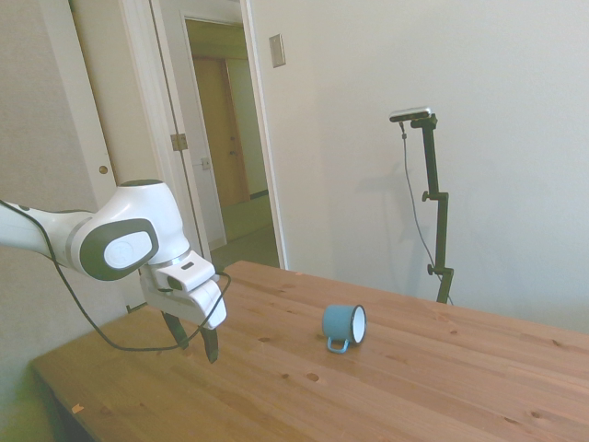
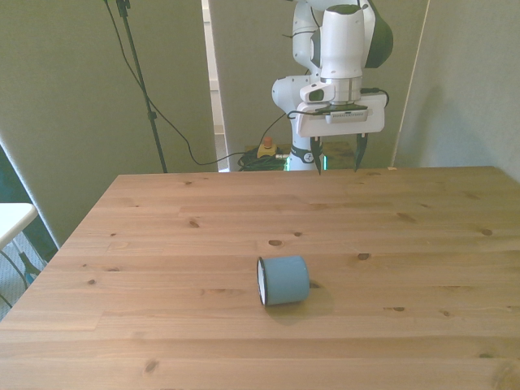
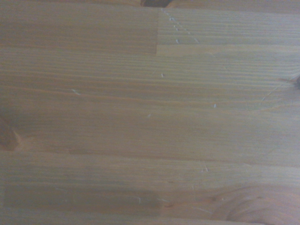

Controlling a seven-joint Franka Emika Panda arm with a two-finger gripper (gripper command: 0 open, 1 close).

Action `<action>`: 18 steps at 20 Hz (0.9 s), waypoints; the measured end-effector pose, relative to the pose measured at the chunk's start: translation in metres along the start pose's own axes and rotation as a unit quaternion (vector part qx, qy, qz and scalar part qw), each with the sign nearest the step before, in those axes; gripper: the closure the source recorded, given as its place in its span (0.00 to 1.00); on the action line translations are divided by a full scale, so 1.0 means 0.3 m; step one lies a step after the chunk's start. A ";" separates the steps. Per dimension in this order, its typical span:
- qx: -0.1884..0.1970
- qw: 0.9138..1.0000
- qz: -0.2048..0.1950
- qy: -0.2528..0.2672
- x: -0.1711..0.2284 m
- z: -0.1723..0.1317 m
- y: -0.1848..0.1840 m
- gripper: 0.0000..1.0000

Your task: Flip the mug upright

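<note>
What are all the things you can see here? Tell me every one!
mug: one, teal-blue with a white inside, lying on its side near the middle of the table, mouth toward the front view's left, nothing touching it
table: one, light brown wood with dark knots, fills the wrist view
door: one open doorway, white frame, behind the table in the side view
cables: dark, hanging behind the table's far edge
arm: one, white with grey joints, above the far edge of the table
gripper: one, white body with dark fingers, open, empty, pointing down, well away from the mug
</note>
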State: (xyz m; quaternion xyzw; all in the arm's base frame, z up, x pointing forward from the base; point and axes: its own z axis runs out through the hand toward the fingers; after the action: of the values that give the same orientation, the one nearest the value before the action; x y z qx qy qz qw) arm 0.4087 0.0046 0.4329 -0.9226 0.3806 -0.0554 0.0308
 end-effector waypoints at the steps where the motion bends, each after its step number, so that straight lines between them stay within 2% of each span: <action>1: 0.000 1.000 0.001 0.000 0.001 0.001 0.000 0.00; 3: 0.001 1.000 0.010 -0.002 0.012 0.001 0.007 0.00; 5: 0.017 1.000 0.022 0.002 0.073 -0.044 0.014 0.00; 10: 0.052 0.998 0.042 0.013 0.396 -0.165 0.078 0.00; 14: 0.081 0.996 0.033 -0.006 0.653 -0.159 0.086 0.00; 18: 0.112 0.993 0.010 -0.038 0.829 -0.140 0.038 0.00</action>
State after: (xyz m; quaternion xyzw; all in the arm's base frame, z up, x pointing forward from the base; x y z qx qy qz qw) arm 0.5707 -0.1797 0.4930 -0.9111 0.3794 -0.0622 0.1486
